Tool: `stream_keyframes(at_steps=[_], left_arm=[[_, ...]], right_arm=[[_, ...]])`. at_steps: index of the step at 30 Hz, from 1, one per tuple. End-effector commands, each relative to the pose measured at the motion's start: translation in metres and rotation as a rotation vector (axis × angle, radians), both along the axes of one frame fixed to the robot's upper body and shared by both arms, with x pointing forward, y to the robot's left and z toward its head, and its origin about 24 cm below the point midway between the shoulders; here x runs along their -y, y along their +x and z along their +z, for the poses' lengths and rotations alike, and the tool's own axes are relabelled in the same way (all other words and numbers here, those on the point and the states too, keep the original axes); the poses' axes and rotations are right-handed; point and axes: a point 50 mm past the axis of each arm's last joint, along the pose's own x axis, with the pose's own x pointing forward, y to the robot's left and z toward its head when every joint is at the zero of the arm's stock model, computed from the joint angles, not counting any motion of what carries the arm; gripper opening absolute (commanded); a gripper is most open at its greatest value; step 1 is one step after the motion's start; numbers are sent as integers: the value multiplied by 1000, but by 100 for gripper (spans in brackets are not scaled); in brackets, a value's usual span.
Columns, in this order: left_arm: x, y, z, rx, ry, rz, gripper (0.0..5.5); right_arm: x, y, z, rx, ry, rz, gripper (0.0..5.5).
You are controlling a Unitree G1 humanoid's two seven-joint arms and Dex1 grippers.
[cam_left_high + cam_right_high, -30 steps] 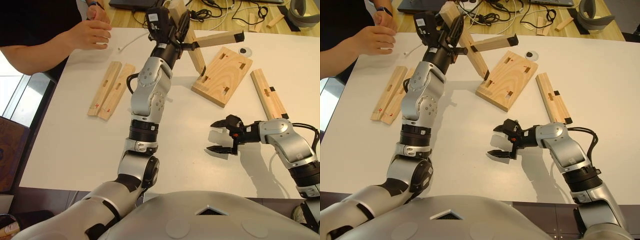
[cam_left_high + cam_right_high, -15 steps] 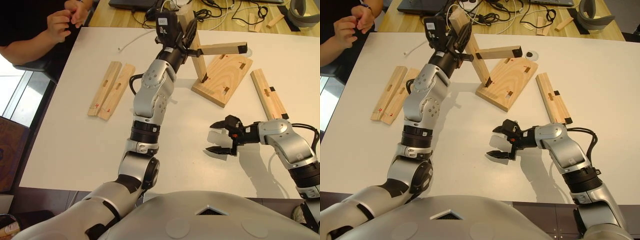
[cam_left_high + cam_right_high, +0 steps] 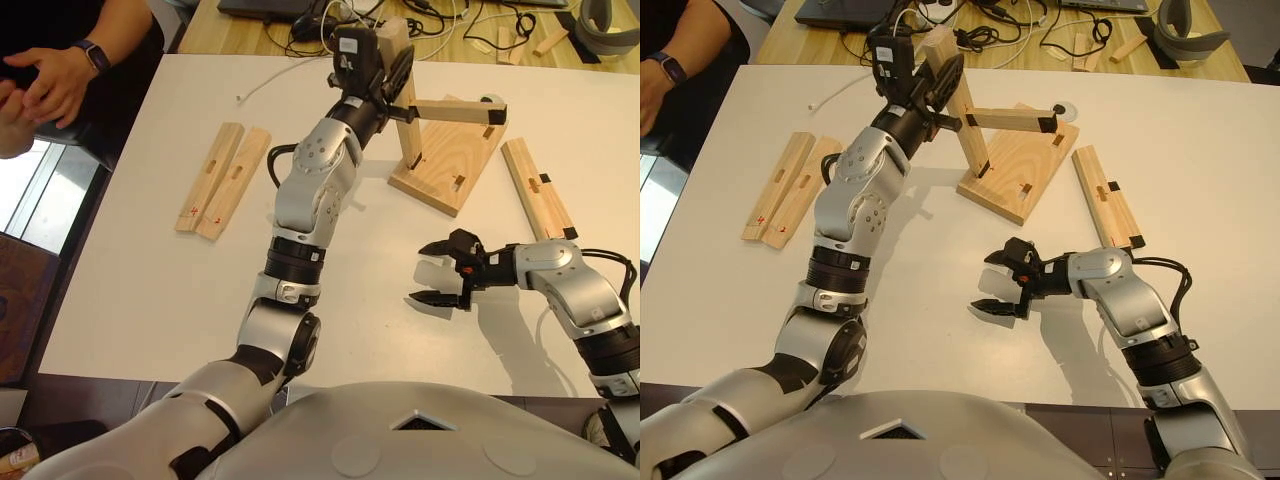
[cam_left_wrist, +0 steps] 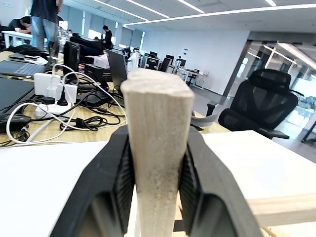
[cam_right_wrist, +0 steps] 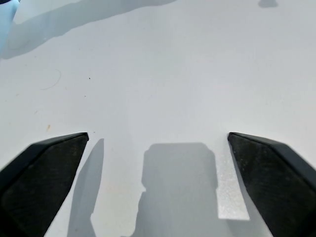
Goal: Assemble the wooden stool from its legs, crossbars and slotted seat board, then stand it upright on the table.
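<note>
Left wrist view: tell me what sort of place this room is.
Most likely an open-plan office: a black swivel office chair, long ceiling strip lights, and a wooden desk covered with tangled cables and a white power strip.

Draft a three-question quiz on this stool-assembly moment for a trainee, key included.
1. True or false: the right claw is shut and holding something.
2. Multiple choice: what does the left claw grip? A) the leg whose lower end meets the seat board; B) the seat board's edge; C) nothing.
3. Fill in: the number of wooden pieces lying side by side on the table, on the robot's left of the seat board, is ____.

Key: 1 false, it is open and empty; 2 A; 3 two.
</note>
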Motion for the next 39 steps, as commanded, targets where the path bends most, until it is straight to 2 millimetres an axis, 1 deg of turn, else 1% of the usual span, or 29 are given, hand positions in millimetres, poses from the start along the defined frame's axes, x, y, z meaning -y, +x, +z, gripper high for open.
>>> stream_keyframes(at_steps=[1,3,6,8,11,13,17,19,21,22,23,25,27,29,31,34,36,39], left_arm=[[3,3,-7,-39,133,-41,102],[4,2,-10,-66,171,-47,102],[0,3,-27,-216,131,-4,102],[-4,4,-36,-280,115,11,102],[-7,5,-43,-319,121,19,102],[-7,4,-44,-323,146,5,102],[-8,0,-36,-140,360,-23,102],[-17,-1,-34,-105,417,-15,102],[-35,0,-34,-122,419,32,102],[-49,1,-35,-136,418,70,102],[-58,2,-34,-145,418,96,102],[-87,2,-35,-171,435,164,102],[-109,-1,-34,-200,437,199,102],[-124,-6,-32,-234,418,206,102],[-135,-12,-30,-279,380,195,102],[-142,-16,-25,-346,309,173,102],[-146,-14,-20,-368,291,166,102],[-154,-5,-8,-353,351,149,102]], right_arm=[[2,2,-4,-5,-6,-27,540],[2,0,-5,-3,-4,-31,540],[0,-1,-6,2,-4,-33,540],[0,-1,-6,5,-7,-34,540],[1,-1,-7,7,-10,-35,540],[2,0,-8,9,-14,-38,540],[3,1,-9,15,-16,-42,540],[3,2,-10,16,-14,-46,540],[3,1,-11,17,-11,-49,540],[3,1,-11,17,-10,-49,540],[3,1,-11,17,-9,-50,540],[3,0,-12,15,-7,-56,540],[4,-2,-13,15,-6,-65,540],[4,-2,-14,15,-8,-69,540],[5,-2,-15,16,-9,-75,540],[6,-2,-17,17,-7,-89,540],[3,0,-19,22,-1,-96,540],[0,1,-22,28,19,-113,540]])
